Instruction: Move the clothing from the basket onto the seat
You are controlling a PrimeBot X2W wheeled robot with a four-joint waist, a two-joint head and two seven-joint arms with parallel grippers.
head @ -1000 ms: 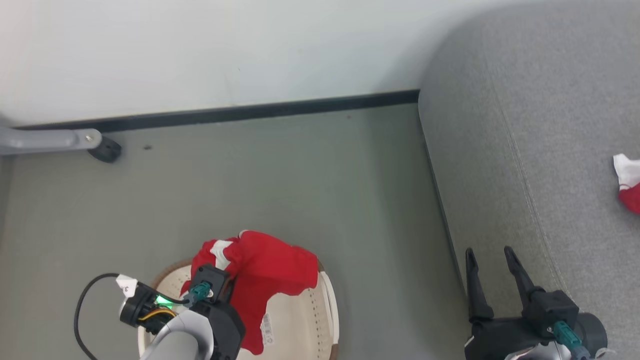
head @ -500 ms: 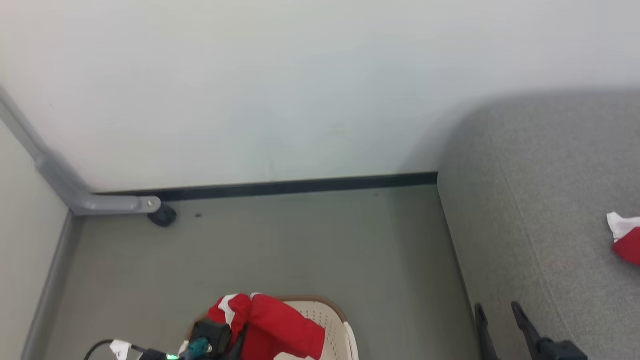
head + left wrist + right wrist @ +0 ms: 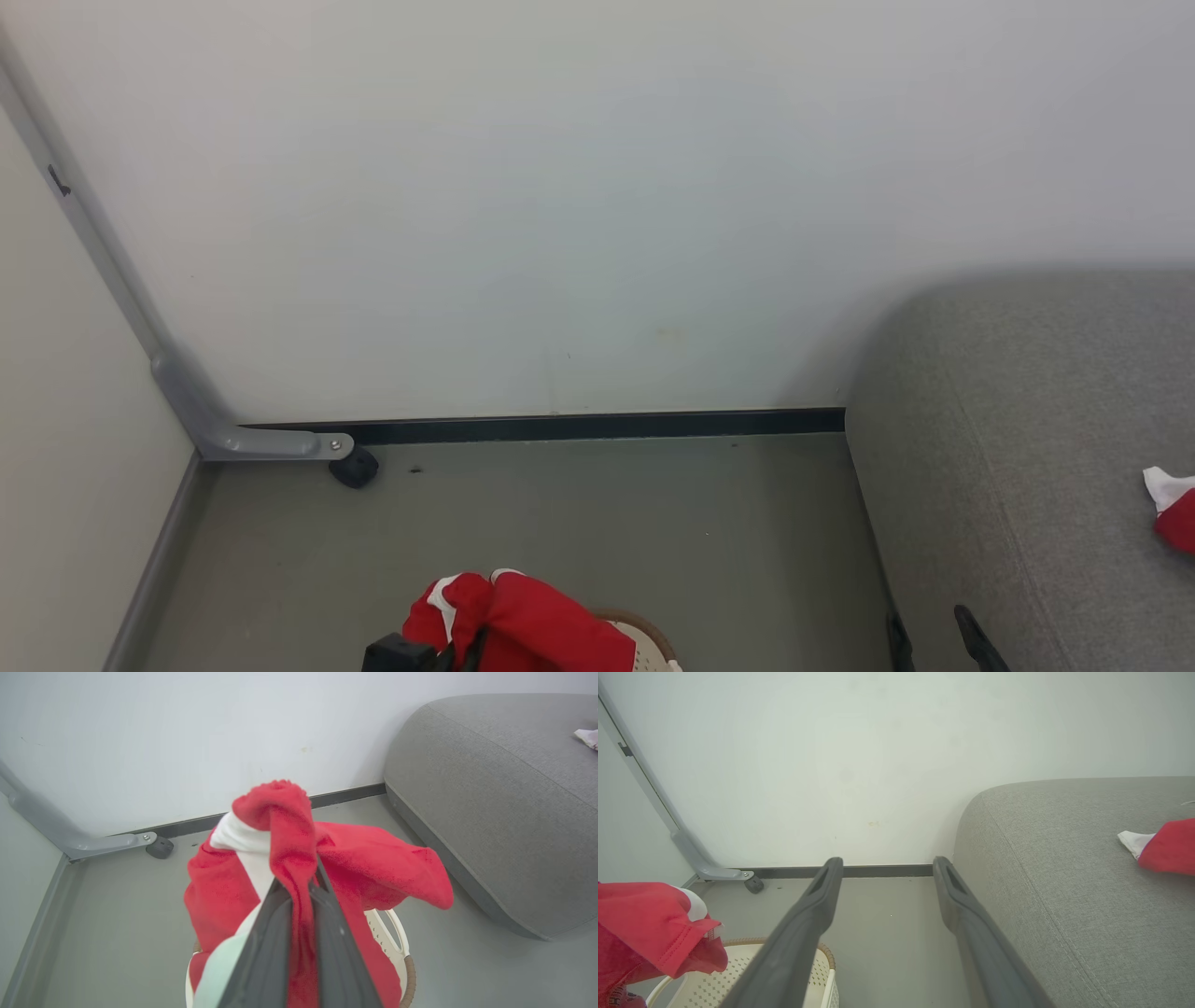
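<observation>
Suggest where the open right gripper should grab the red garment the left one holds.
Probably the red garment's loose flap jutting toward the sofa: it hangs clear of the basket, on the right gripper's side. Come from the sofa side, jaws across its edge; the left gripper is shut on the bunched middle.

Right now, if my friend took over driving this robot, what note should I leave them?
Left gripper: shut on a soft red garment with white trim, which hangs over the cream perforated plastic basket.
Right gripper: open, holding nothing, beside the big grey fabric sofa.
Done: another red and white garment lies on the sofa.
To do: carry the held garment to the sofa and release it. I can't see what else is in the basket.
</observation>
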